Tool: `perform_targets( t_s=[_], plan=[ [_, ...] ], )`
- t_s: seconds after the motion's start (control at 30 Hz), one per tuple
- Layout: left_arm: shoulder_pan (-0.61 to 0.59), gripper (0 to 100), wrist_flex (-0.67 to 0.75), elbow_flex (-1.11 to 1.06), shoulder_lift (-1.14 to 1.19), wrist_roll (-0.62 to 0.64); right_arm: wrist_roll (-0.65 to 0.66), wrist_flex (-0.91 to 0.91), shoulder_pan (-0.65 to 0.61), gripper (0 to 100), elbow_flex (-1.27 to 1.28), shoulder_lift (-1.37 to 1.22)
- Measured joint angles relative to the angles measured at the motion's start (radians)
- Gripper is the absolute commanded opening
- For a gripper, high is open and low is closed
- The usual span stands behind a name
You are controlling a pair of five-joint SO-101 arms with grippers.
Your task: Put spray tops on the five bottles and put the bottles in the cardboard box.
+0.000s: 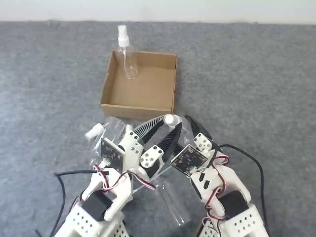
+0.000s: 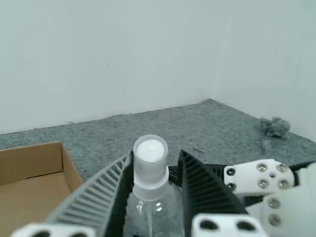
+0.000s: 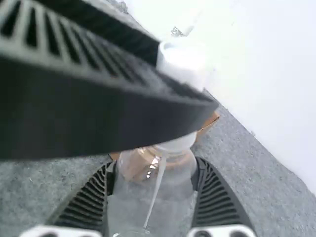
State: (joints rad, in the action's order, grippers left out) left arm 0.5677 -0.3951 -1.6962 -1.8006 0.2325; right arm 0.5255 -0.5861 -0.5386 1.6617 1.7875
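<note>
Just on the near side of the cardboard box (image 1: pixel 136 109), both arms meet at one clear bottle (image 2: pixel 153 207): the left gripper (image 2: pixel 155 158) has its jaws open around the spray top (image 2: pixel 150 150), the right gripper (image 3: pixel 155 168) has its jaws pressed on the bottle's body. Another capped bottle (image 1: pixel 129 61) leans inside against the box's far wall

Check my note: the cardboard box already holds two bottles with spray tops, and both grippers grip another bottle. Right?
Not quite. The high view shows one bottle with a spray top in the cardboard box, not two. Only the right gripper grips another bottle; the left gripper is open around its spray top.
</note>
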Motion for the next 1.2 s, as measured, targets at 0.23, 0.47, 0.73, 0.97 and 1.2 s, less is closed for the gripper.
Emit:
perform_targets(
  t_s=[0.23, 0.47, 0.73, 0.97, 1.2],
  plan=[
    [-0.037, 17, 0.000, 0.000, 0.000, -0.003, 0.000, 0.000, 0.005, 0.6, 0.000, 0.000],
    [-0.114, 17, -0.075, 0.023, 0.000, -0.002, -0.029, 0.000, 0.005, 0.6, 0.000, 0.000],
    [-0.117, 17, -0.081, 0.028, 0.000, -0.008, -0.095, 0.000, 0.100, 0.6, 0.000, 0.000],
    [-0.126, 17, -0.081, 0.028, 0.000, -0.008, -0.100, 0.000, 0.147, 0.6, 0.000, 0.000],
    [-0.124, 17, -0.081, 0.028, 0.000, -0.008, -0.100, 0.000, 0.167, 0.6, 0.000, 0.000]
  ],
)
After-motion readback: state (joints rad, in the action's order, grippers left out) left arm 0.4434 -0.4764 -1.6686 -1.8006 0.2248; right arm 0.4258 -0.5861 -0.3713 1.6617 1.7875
